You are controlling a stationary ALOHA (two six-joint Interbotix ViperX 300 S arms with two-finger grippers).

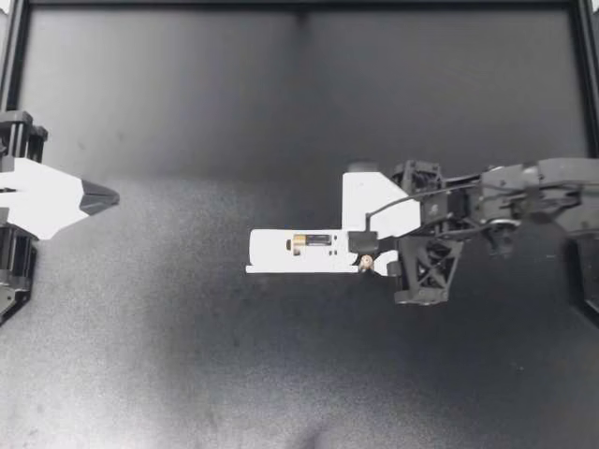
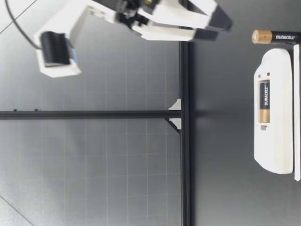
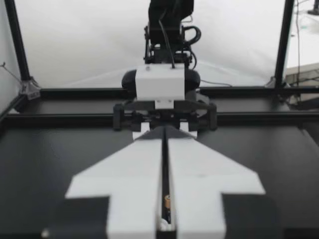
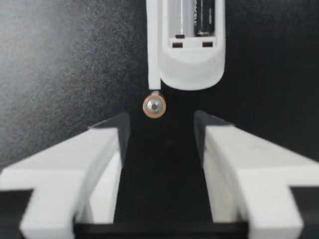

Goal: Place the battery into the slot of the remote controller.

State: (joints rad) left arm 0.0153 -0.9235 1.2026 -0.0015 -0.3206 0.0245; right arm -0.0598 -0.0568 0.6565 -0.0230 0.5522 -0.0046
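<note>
The white remote (image 1: 281, 251) lies mid-table with its slot uncovered, and one battery (image 1: 314, 241) sits in that slot. A second battery (image 1: 367, 263) stands on end on the table, just off the remote's end, gold end up. My right gripper (image 1: 365, 248) hangs above it, open and holding nothing. In the right wrist view this loose battery (image 4: 154, 106) shows end-on ahead of the open gripper (image 4: 160, 129), beside the remote (image 4: 189, 64). In the low view the right gripper (image 2: 217, 27) is a little higher than the loose battery (image 2: 275, 36). My left gripper (image 1: 108, 196) is shut at the table's left edge.
A thin white strip (image 2: 297, 113) runs along one long side of the remote (image 2: 275, 141). A black frame rail (image 1: 299, 5) borders the table at the back and sides. In the left wrist view my right arm (image 3: 160, 82) faces the shut left gripper (image 3: 164, 132).
</note>
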